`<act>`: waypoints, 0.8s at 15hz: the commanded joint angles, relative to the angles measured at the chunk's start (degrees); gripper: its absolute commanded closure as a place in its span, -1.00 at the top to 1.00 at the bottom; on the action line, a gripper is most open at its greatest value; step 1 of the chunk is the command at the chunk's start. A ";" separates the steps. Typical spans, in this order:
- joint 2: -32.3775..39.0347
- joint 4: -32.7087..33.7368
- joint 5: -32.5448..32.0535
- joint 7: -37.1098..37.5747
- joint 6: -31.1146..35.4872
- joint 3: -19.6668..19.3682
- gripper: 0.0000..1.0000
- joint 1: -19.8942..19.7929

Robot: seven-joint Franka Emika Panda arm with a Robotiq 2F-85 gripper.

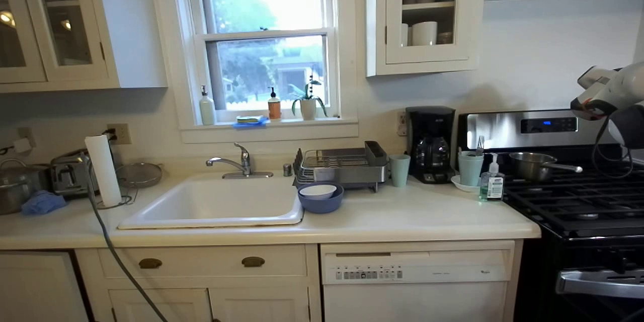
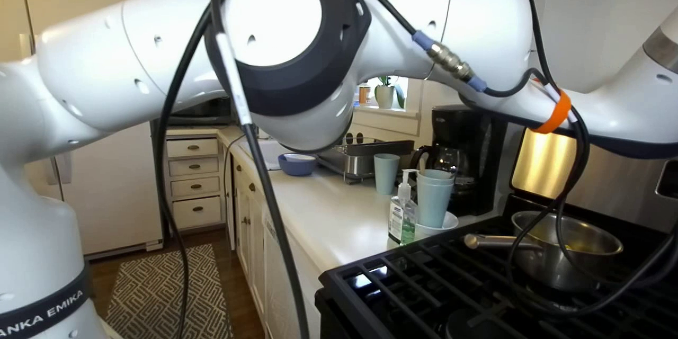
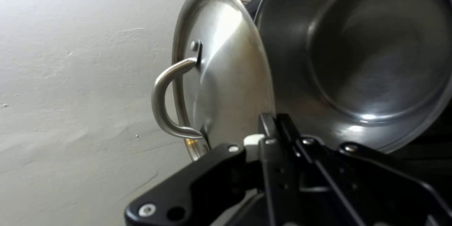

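In the wrist view my gripper (image 3: 275, 118) is shut on the rim of a round steel lid (image 3: 233, 74). One fingertip is on each side of the lid's edge. The lid stands on edge, tilted, with its curved handle (image 3: 160, 102) facing the pale wall (image 3: 77, 77). A deep, wide steel pot (image 3: 381, 53) lies directly right of the lid, with its inside in view and nothing in it. The right finger is over the pot's near side. I cannot tell whether the lid touches the pot. The gripper is out of view in both exterior views.
A saucepan (image 1: 533, 166) sits on the black stove (image 1: 578, 201), its handle sticking out. A hand sanitizer bottle (image 2: 402, 214), green cups (image 2: 434, 198) and a coffee maker (image 1: 430, 143) stand beside the stove. Loose arm cables (image 2: 551, 254) hang over the saucepan.
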 commanded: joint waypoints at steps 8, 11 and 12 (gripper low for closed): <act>1.14 2.89 2.48 7.43 -2.12 0.70 -0.97 -2.12; 0.98 2.44 1.37 10.07 -3.10 -0.37 -0.97 -1.55; 0.98 1.81 1.89 8.60 -2.14 0.44 -0.97 -1.76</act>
